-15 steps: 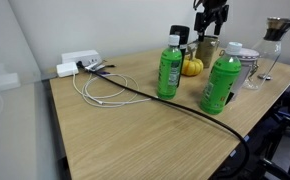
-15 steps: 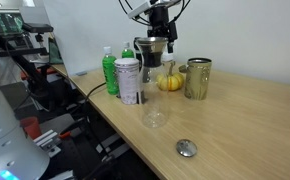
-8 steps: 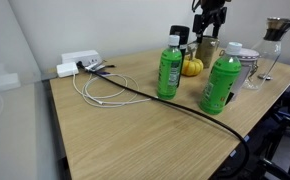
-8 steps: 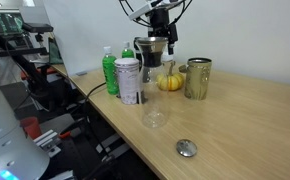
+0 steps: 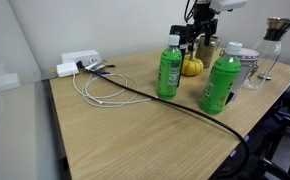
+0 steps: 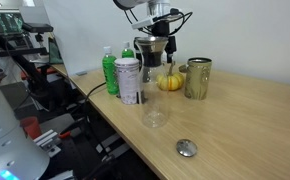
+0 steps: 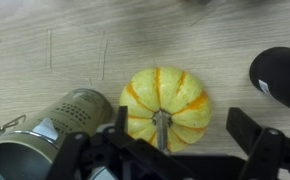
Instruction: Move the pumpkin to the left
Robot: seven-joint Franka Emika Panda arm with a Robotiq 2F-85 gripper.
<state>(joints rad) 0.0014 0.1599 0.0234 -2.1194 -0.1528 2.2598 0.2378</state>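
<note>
The pumpkin (image 7: 163, 104) is small, yellow-orange and ribbed, with a pale stem. It sits on the wooden table between the green bottles and the metal tins in both exterior views (image 5: 192, 67) (image 6: 170, 81). My gripper (image 7: 175, 140) is open and hangs directly above the pumpkin, fingers on either side of it and not touching it. It shows in both exterior views (image 5: 194, 38) (image 6: 156, 50), lowered close over the pumpkin.
Two green bottles (image 5: 169, 68) (image 5: 222, 84) stand near the pumpkin. A brass tin (image 6: 197, 78) and a black container (image 6: 128, 80) flank it. A glass (image 6: 155, 110), a round lid (image 6: 188, 148), a black cable (image 5: 135, 92) and a white power strip (image 5: 80, 62) lie on the table.
My gripper has come down from high above the table to just over the pumpkin. The pumpkin has not moved.
</note>
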